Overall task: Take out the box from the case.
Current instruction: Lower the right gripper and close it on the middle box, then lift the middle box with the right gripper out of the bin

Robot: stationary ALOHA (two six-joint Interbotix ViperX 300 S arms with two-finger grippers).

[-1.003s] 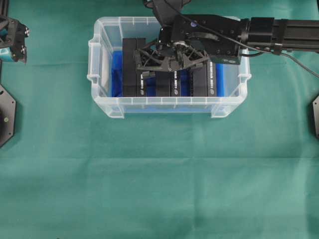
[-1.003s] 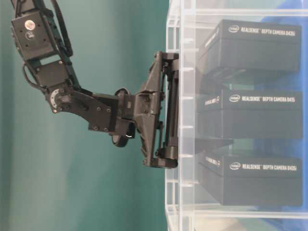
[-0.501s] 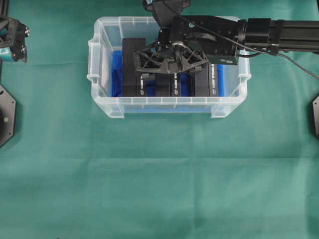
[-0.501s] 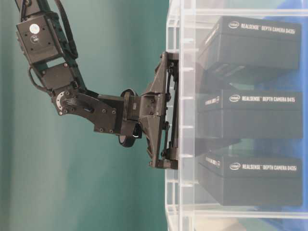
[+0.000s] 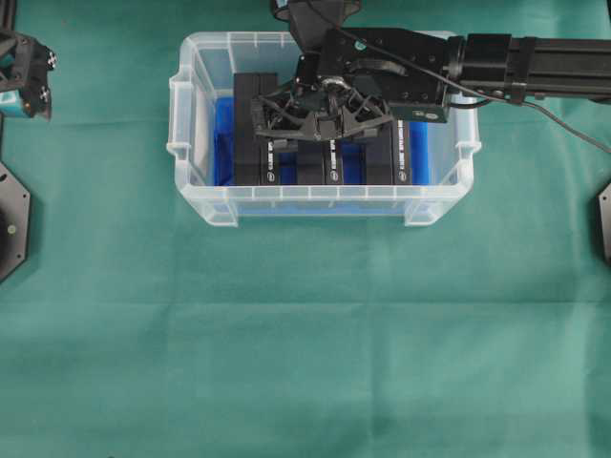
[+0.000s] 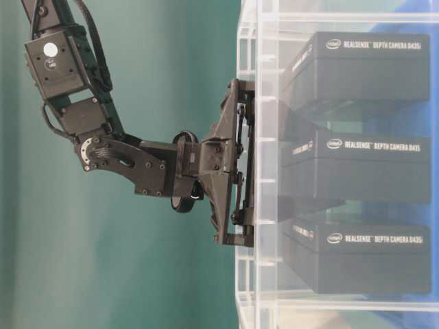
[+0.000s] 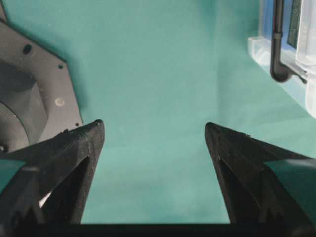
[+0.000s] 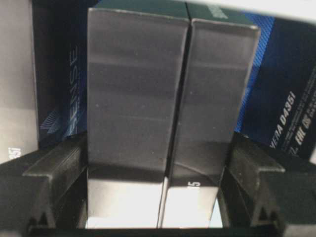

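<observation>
Reaching down into the case point(image 5: 200, 205), the right gripper point(image 5: 318, 122) was seen over the middle of three black boxes standing on edge side by side on the blue lining. In the right wrist view its fingers point(image 8: 52, 170) were set on either side of the middle box point(image 8: 158, 123), which appeared there as two dark panels divided by a thin seam; the pads lay just beside or against its outer faces, and whether they pressed it firmly could not be told. The middle box was still seated in the case between its neighbours, as shown in the table-level view, where the gripper was partly hidden behind the ribbed rim. The case rested on the green cloth point(image 5: 305, 343). The left gripper point(image 7: 154, 129) was held well apart from the case at the left edge, its fingers spread wide over bare cloth with nothing between them.
</observation>
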